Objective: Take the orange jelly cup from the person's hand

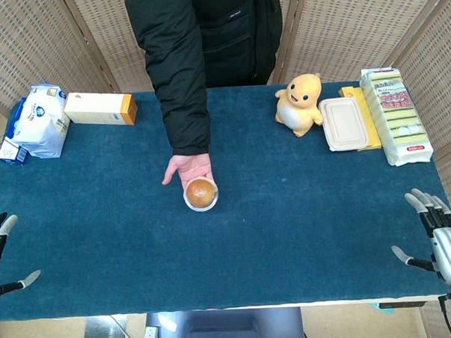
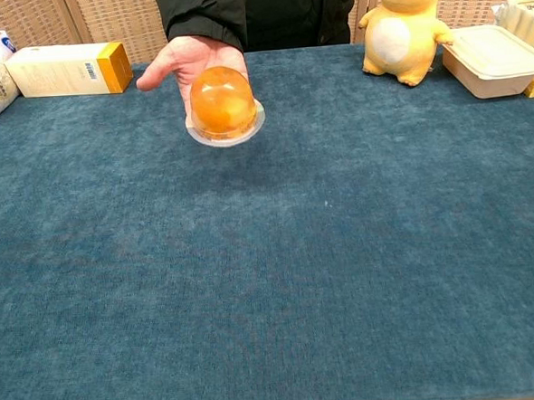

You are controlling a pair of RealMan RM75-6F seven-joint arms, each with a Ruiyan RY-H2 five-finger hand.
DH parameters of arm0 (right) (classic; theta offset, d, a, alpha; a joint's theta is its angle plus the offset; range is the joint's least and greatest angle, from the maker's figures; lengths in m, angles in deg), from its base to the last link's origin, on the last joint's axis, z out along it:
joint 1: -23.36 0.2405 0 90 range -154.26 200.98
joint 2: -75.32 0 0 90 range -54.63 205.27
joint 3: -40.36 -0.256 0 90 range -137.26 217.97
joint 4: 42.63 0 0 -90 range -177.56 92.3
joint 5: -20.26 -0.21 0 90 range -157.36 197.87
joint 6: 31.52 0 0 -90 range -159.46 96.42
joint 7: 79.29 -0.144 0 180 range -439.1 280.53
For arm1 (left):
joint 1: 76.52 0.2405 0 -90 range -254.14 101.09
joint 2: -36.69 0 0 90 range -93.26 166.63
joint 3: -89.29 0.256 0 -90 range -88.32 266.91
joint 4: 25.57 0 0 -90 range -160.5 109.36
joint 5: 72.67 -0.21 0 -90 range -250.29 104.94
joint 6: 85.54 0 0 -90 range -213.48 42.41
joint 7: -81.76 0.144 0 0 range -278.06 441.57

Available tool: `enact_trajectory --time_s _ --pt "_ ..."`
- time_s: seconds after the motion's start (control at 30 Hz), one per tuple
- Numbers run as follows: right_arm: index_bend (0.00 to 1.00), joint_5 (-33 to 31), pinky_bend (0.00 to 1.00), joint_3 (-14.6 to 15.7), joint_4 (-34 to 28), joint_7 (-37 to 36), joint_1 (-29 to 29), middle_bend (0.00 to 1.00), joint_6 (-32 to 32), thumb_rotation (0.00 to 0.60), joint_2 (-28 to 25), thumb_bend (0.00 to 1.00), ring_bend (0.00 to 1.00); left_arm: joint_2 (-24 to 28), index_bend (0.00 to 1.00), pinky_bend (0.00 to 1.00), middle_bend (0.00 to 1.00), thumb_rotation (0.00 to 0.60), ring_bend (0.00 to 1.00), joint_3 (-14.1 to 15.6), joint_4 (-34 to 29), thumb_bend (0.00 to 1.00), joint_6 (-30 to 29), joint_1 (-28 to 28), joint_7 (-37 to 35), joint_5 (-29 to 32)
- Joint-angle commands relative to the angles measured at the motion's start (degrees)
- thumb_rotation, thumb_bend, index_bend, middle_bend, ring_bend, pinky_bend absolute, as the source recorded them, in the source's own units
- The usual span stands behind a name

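An orange jelly cup (image 1: 201,192) (image 2: 222,104) with a clear rim lies dome-up on the person's open palm (image 1: 188,168) (image 2: 183,60), held out over the middle of the blue table. My left hand (image 1: 0,254) hangs at the table's near left corner, fingers apart, holding nothing. My right hand (image 1: 436,233) is at the near right edge, fingers spread and empty. Both are far from the cup. The chest view shows neither hand.
A white bag (image 1: 38,121) and a cream-and-orange box (image 1: 101,108) sit at the back left. A yellow plush toy (image 1: 303,103), a white lidded container (image 1: 345,123) and a pack of sponges (image 1: 395,114) stand at the back right. The person's torso (image 1: 220,34) is behind the table.
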Motion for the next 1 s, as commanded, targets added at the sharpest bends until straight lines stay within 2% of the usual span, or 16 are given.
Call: enact_trajectory --time_s 0.03,0.23,0.33,0.43,0.53,0.67,0.77,0.87,1.0 --pt "0.07 0.0 0.00 0.0 -0.1 0.2 0.1 0.02 0.0 0.600 0.0 0.25 0.02 0.4 0.00 0.00 0.00 0.600 0.00 0.0 -0.4 0.03 0.6 -0.2 0.1 0.2" --pt "0.07 -0.1 0.00 0.0 -0.3 1.3 0.3 0.02 -0.7 0.600 0.3 0.25 0.02 3.0 0.00 0.00 0.00 0.600 0.00 -1.8 -3.6 0.03 4.1 -4.2 -1.6 -1.4" --pt "0.07 -0.3 0.00 -0.1 -0.5 1.3 0.4 0.02 -0.7 0.600 0.2 0.25 0.02 7.0 0.00 0.00 0.00 0.600 0.00 -3.7 -8.7 0.03 8.4 -9.0 -2.6 -4.0" --pt "0.07 -0.9 0.00 -0.3 -0.5 0.9 0.4 0.02 -1.0 0.600 0.0 0.25 0.02 10.7 0.00 0.00 0.00 0.600 0.00 -6.5 -15.3 0.04 13.1 -14.1 2.2 -4.4" --pt "0.07 -1.5 0.00 -0.3 -0.4 0.0 0.5 0.02 -1.7 0.600 -0.3 0.25 0.02 12.1 0.00 0.00 0.00 0.600 0.00 -10.5 -22.7 0.06 21.0 -20.6 11.3 2.3" --pt "0.07 -1.3 0.00 -0.3 -0.2 -0.8 0.6 0.02 -1.7 0.600 -0.5 0.25 0.02 8.5 0.00 0.00 0.00 0.600 0.00 -14.1 -27.2 0.10 28.8 -29.5 24.7 15.7" --pt "0.07 -1.4 0.00 -0.3 -0.1 -1.0 0.6 0.02 -1.7 0.600 -0.5 0.25 0.02 3.5 0.00 0.00 0.00 0.600 0.00 -15.4 -27.5 0.11 30.4 -35.6 33.5 26.4" --pt "0.07 -1.5 0.00 -0.3 -0.1 -1.2 0.6 0.02 -1.9 0.600 -0.6 0.25 0.02 -1.6 0.00 0.04 0.00 0.600 0.00 -15.6 -26.6 0.11 29.9 -41.4 40.8 36.3" --pt "0.07 -1.9 0.00 -0.5 -0.3 -1.4 0.5 0.02 -2.0 0.600 -0.9 0.25 0.02 -7.7 0.00 0.10 0.00 0.600 0.00 -15.0 -25.0 0.11 26.7 -47.1 47.5 44.2"
